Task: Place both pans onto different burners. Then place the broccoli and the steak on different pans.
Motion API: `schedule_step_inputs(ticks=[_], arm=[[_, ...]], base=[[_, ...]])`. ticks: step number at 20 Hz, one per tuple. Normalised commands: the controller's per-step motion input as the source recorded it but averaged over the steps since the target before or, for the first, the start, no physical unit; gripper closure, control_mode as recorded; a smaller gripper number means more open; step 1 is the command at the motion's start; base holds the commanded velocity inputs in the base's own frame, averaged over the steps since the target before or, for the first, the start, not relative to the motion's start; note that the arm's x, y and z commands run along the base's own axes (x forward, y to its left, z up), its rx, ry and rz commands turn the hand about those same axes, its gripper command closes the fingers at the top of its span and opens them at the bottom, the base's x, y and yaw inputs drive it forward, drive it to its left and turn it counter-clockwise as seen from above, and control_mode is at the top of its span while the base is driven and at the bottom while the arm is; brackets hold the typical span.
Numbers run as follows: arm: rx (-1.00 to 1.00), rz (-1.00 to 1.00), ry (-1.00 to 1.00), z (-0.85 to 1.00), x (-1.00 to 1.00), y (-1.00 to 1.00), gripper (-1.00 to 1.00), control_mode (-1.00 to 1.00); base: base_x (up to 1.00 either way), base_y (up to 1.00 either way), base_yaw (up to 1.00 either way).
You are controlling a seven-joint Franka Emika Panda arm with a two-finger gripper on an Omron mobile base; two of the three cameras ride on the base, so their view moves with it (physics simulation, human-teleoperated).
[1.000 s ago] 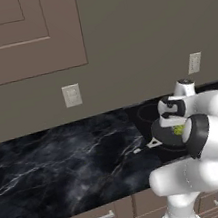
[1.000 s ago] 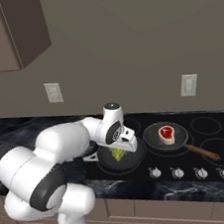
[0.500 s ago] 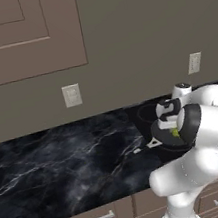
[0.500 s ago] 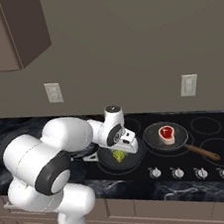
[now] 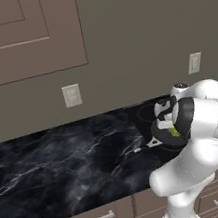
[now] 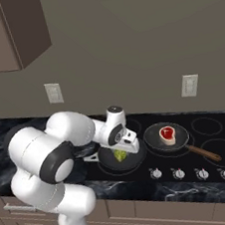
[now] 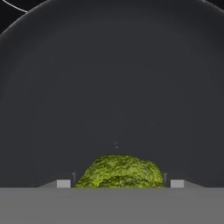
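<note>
Over the last second the arm has folded in closer over the cooktop [image 6: 213, 136], bringing the broccoli [image 6: 120, 155] low over the black pan [image 6: 121, 158] on the near-left burner; only its release remains. The steak [image 6: 167, 134] lies in the speckled pan [image 6: 166, 137] to the right. The gripper [image 7: 120, 183], partly parted, grasps the broccoli between its tips.

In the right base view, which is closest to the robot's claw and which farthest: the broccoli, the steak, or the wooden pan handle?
Measured from the claw:
1. Broccoli, right at the claw, in the black pan.
2. Steak, to its right in the speckled pan.
3. Wooden pan handle, farther right, pointing toward the knobs.
</note>
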Motion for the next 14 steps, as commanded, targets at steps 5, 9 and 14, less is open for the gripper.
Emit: schedule_step_inputs(ticks=[5, 9, 14], arm=[[-0.01, 0.0, 0.0, 0.0, 0.04, 0.0, -1.0, -1.0], [0.0, 0.0, 0.0, 0.0, 0.0, 0.0, -1.0, -1.0], [0.0, 0.0, -0.01, 0.17, -0.1, -0.02, -1.0, -1.0]], base=[[0.0, 0.0, 0.0], [0.0, 0.0, 0.0], [0.0, 0.0, 0.0]])
